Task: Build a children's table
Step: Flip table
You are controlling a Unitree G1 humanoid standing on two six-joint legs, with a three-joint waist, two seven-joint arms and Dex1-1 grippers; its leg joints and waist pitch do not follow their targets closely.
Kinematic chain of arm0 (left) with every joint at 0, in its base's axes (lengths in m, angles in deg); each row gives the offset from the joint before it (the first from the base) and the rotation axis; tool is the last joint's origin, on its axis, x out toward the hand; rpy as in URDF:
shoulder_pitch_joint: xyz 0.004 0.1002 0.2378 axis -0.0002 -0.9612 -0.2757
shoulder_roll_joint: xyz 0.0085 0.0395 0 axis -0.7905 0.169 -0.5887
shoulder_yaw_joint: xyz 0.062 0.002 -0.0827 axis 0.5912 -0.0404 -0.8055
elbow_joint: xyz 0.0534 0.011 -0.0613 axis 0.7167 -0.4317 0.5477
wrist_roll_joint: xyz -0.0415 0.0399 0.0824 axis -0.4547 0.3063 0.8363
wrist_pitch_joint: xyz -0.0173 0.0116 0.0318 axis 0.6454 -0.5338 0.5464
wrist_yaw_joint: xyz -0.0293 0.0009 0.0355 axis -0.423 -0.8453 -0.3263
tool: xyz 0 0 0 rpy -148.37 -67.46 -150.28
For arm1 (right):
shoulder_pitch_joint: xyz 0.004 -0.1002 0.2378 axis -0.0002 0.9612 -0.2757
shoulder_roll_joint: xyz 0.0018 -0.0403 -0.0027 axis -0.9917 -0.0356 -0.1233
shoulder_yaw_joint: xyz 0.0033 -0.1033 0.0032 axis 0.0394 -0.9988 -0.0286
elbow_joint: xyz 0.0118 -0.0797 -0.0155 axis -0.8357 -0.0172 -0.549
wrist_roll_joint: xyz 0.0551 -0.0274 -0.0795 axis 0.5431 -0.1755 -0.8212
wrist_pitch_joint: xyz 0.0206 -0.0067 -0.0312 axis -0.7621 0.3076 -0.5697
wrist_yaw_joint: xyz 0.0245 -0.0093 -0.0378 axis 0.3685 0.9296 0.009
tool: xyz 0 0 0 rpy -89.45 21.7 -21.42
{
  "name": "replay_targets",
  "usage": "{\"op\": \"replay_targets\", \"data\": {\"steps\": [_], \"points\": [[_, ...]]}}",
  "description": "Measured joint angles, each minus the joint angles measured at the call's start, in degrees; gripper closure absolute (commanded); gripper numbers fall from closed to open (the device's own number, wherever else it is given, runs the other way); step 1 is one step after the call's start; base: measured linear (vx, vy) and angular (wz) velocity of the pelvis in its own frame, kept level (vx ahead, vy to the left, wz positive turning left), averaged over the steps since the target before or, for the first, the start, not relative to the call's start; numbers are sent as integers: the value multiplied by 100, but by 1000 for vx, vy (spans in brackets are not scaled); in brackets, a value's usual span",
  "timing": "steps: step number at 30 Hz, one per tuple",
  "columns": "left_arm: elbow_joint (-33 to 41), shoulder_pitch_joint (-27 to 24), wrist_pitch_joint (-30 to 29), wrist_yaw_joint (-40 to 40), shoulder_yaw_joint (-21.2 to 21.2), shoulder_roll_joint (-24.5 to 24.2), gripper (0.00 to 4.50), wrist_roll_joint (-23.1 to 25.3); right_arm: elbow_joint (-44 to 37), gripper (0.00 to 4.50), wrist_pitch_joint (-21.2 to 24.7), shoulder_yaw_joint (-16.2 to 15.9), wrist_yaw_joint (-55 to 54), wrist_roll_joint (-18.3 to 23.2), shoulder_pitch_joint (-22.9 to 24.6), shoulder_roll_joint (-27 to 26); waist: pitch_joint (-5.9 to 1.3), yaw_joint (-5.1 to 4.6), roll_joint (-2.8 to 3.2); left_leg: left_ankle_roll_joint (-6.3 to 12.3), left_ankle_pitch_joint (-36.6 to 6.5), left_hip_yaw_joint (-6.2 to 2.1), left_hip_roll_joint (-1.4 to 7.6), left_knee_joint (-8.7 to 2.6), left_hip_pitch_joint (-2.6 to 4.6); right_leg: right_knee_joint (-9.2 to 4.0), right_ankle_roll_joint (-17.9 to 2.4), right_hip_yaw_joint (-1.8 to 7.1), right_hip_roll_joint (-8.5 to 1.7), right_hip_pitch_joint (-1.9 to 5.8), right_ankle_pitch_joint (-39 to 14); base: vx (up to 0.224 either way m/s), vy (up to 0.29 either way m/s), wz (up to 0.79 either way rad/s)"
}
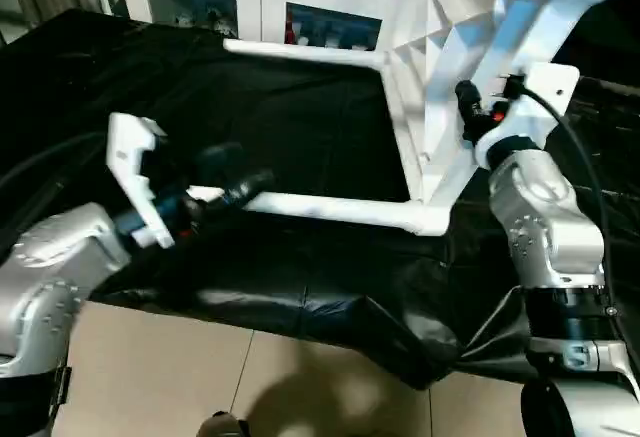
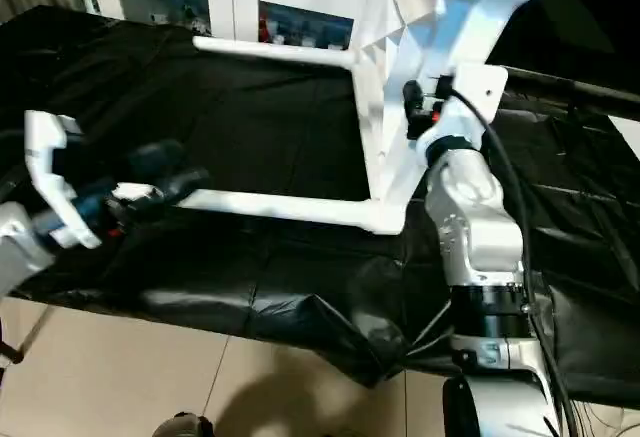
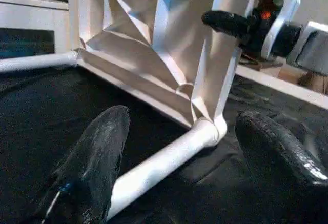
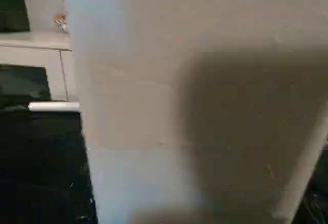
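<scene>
White plastic top point(image 1: 440, 67) stands on edge on the black-draped bench, three legs point(image 1: 340, 210) socketed, the fourth unseen so progress is unclear; right gripper point(image 1: 470, 107) seems clamped on it, left gripper point(image 3: 179, 157) spread around the nearer leg.

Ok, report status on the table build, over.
Left gripper open, straddling the lower leg. Right gripper at the tabletop, grip unclear. Table on its side on the black cloth. Nothing in the way.
</scene>
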Motion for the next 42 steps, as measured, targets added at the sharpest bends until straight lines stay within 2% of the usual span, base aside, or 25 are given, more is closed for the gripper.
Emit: {"op": "replay_targets", "data": {"steps": [6, 11, 12, 13, 15, 17, 18, 20, 22, 25, 31, 35, 38, 42], "points": [[-207, 410, 376, -85, 554, -20, 78, 730, -72, 262, 12, -194, -367, -434, 11, -192, 0, -1, -1, 0, 0, 2, -1, 6, 0, 9, 13, 6, -2, -1, -3, 0, 0, 0], [-247, 575, 743, -33, 837, 186, 78, 1036, -55, 262, -15, -286, -325, -468, 11, -230, -5, -34, -9, 0, 0, 3, -1, 13, 8, 26, 20, 15, -1, -4, -8, 0, 0, 0], [-246, 587, 824, -16, 892, 261, 78, 1074, -41, 227, -44, -325, -238, -466, 16, -216, -6, -42, -10, 0, 0, 4, 0, 13, 10, 29, 21, 16, -1, -4, -9, 0, 0, 0], [-246, 587, 853, -2, 932, 305, 78, 1078, -41, 227, -80, -338, -210, -463, 30, -213, -7, -46, -11, 0, 0, 4, -1, 13, 10, 31, 21, 18, -1, -7, -9, 0, 0, 0], [-246, 588, 895, 83, 988, 378, 78, 1128, -41, 190, -223, -356, -106, -466, 105, -205, -13, -58, -21, 0, 0, 6, -1, 14, 9, 41, 20, 23, 1, -16, -9, 0, 0, 0], [-247, 591, 977, 196, 1031, 425, 78, 1267, -52, 181, -304, -388, -23, -470, 162, -204, -21, -77, -34, 0, 0, 6, 0, 15, 10, 46, 19, 26, 3, -20, -9, 0, 0, 0], [-258, 593, 1073, 297, 1086, 505, 78, 1393, -58, 160, -382, -390, 6, -471, 233, -211, -30, -88, -47, 0, 0, 6, 0, 16, 10, 47, 21, 29, 4, -21, -10, 0, 0, 0], [-278, 594, 1242, 402, 1176, 608, 78, 1572, -58, 150, -428, -395, 17, -482, 342, -262, -47, -105, -72, 0, 0, 6, 0, 17, 9, 47, 23, 29, 4, -23, -10, 0, 0, 0], [-487, 598, 1582, 553, 1315, 624, 78, 1948, -58, 128, -502, -407, 17, -513, 437, -313, -58, -122, -87, 0, 0, 5, 0, 20, 11, 48, 24, 32, 4, -22, -8, 0, 0, 0], [-820, 564, 1673, 912, 1378, 728, 78, 2316, -58, 128, -601, -403, 23, -508, 556, -386, -61, -135, -92, 0, 0, -4, 0, 28, 10, 52, 26, 36, 4, -25, -7, 0, 0, 0], [-985, 525, 1922, 1629, 1394, 1131, 78, 2684, -45, 128, -743, -400, 89, -482, 613, -494, -64, -143, -96, 0, 0, -26, 0, 36, 9, 58, 24, 42, 4, -25, -3, 0, 0, 0], [-1041, 451, 2338, 1230, 1589, 979, 78, 2785, 62, 128, -939, -403, 212, -470, 752, -510, -66, -140, -98, 1, 0, -32, -1, 36, 10, 63, 24, 40, 6, -28, -3, 0, 0, 0], [-1187, 481, 2965, 1316, 1711, 653, 78, 3415, 52, 128, -1333, -382, 229, -475, 847, -526, -65, -140, -97, 0, -1, -38, 0, 35, 4, 70, 23, 40, 9, -39, -2, 0, 0, 0], [-1241, 767, 3452, 1339, 1938, 244, 78, 4056, -347, 128, -1952, -297, 493, -460, 997, -437, -66, -98, -90, 1, -1, -43, 0, 35, 5, 69, 24, 44, 8, -37, -3, 0, 0, 0]]}}
